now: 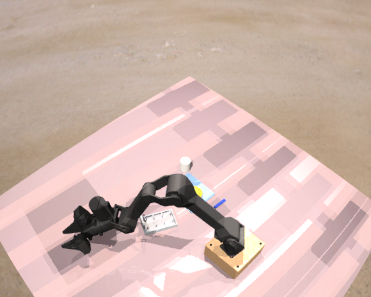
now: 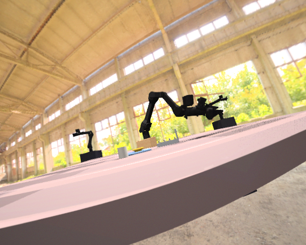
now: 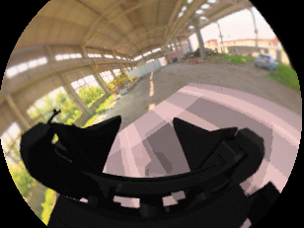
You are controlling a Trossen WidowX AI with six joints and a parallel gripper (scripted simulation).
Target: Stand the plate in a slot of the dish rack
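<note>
Gripper (image 1: 63,238) (image 2: 214,106) (image 3: 147,118): fingers wide apart, nothing between them, raised above the table, near one edge in top view. Black jointed arm (image 1: 180,189) (image 2: 172,104) is stretched out, bent high in the middle, over to its base block.

Task plate: round yellow plate (image 1: 197,191) (image 2: 138,149), lying flat on a flat blue patterned board (image 1: 208,194) (image 2: 148,150), well apart from the gripper. Top view: arm covers part of plate and board. Plate is not in the rack; wrist view doesn't show it.

Light grey dish rack with short upright pegs (image 1: 176,221) (image 2: 168,144): on the table between gripper and base, taller upright at one end in exterior view. Individual slots too small to tell.

Around: white cylinder (image 1: 185,164) (image 2: 122,152) upright just beside the board; blue stick (image 1: 219,203) lying near the board's other side; tan wooden block (image 1: 235,272) (image 2: 146,143) under the arm base, near the rack.

Edges/room: pink patchwork-patterned table (image 1: 132,153) (image 2: 148,177) (image 3: 232,113) reaches well past board and cylinder on the far side. Less room on the gripper side, edge near the fingertips in top view. Rack stands apart from board, open strip between, partly under the arm in top view. Exterior view also has a small black arm on a black block (image 2: 91,156), well apart on the left of the picture.
</note>
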